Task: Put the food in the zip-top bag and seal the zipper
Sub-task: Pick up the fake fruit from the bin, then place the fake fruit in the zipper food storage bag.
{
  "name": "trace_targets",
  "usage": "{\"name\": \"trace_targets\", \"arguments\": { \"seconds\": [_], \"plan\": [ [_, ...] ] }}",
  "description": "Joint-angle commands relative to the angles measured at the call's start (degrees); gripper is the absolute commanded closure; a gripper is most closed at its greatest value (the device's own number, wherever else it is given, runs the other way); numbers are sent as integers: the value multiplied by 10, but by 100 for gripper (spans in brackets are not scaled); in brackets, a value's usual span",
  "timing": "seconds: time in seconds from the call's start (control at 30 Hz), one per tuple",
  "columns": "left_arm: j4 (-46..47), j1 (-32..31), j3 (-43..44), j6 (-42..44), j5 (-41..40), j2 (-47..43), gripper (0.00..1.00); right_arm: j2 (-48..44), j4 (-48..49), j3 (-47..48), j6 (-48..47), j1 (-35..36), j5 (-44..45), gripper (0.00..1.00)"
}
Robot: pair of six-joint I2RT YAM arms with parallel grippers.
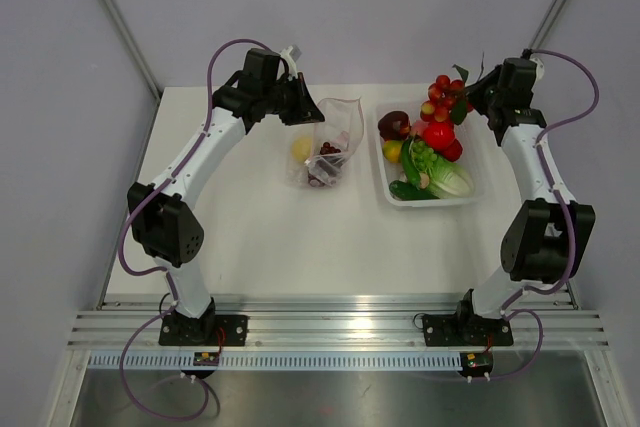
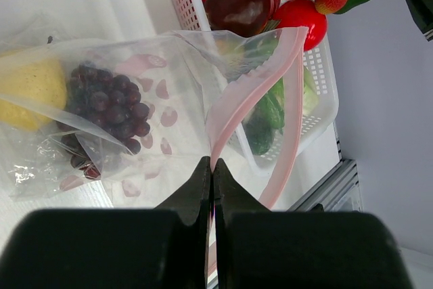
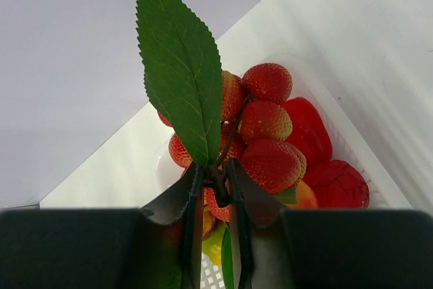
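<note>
The clear zip-top bag (image 1: 328,152) lies mid-table with its mouth propped open; it also shows in the left wrist view (image 2: 122,113). Inside are a yellow lemon (image 2: 30,89) and dark grapes (image 2: 108,103). My left gripper (image 2: 212,167) is shut on the pinkish-red zipper strip (image 2: 250,93) and holds the mouth up. My right gripper (image 3: 216,174) is shut on the stem of a red lychee-like fruit bunch (image 3: 267,126) with a green leaf (image 3: 179,65), held above the basket's far end (image 1: 445,97).
A white mesh basket (image 1: 470,199) right of the bag holds a dark red fruit (image 1: 393,124), red tomatoes (image 1: 440,137), green vegetables and pale lettuce (image 1: 445,179). The table's metal rail edge runs along the near side.
</note>
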Motion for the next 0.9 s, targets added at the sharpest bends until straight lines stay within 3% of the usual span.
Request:
{"name": "trace_targets", "arguments": {
  "seconds": [0.0,0.23,0.5,0.7,0.87],
  "plan": [
    [27,-1,5,-4,17,3,100,-45,28,29,4,-2,-16,100],
    [33,-2,-7,-6,16,-1,100,-71,-2,67,3,-2,-25,100],
    [58,-4,-28,-20,6,-21,100,-151,-65,82,5,3,-138,100],
    [51,-4,-38,-13,3,-26,100,-209,-115,91,-17,59,-188,100],
    [61,-5,-58,-17,-7,-39,100,-208,-154,123,-27,159,-186,100]
  ]
}}
